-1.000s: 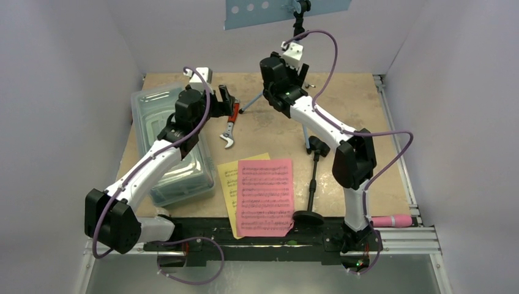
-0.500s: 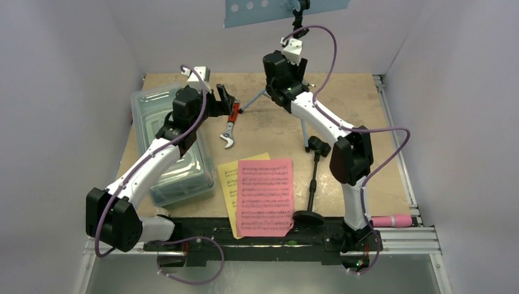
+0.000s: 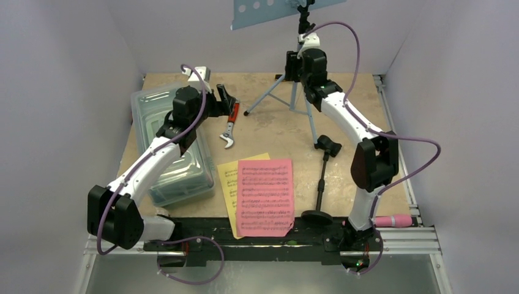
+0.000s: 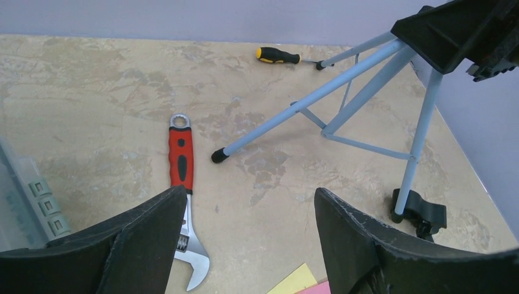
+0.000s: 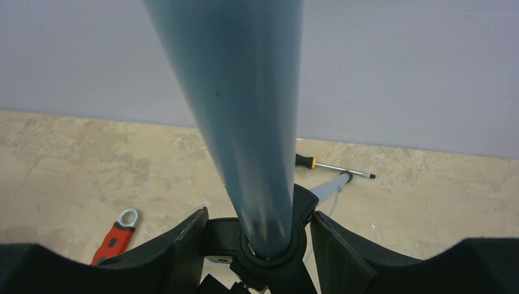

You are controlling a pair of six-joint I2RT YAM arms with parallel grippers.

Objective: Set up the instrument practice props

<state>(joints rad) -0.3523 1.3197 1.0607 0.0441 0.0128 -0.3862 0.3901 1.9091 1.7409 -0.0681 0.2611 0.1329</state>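
Right gripper (image 5: 260, 245): partly open, astride the pole of the music stand (image 3: 275, 15), with its fingers against both sides of the black collar. Left gripper (image 4: 245, 245): wide open and empty, hovers above the red-handled wrench (image 4: 182, 160) at far left. Music stand: upright at far centre, long axis vertical, tripod feet spread on the table (image 3: 269, 131), desk at the top. Mic stand (image 3: 322, 180): flat on the table, long axis near to far, round base at the near edge, clip just beside a tripod foot. Against a second ago: right gripper turned at the pole, jaws narrower; mic stand shifted slightly right.
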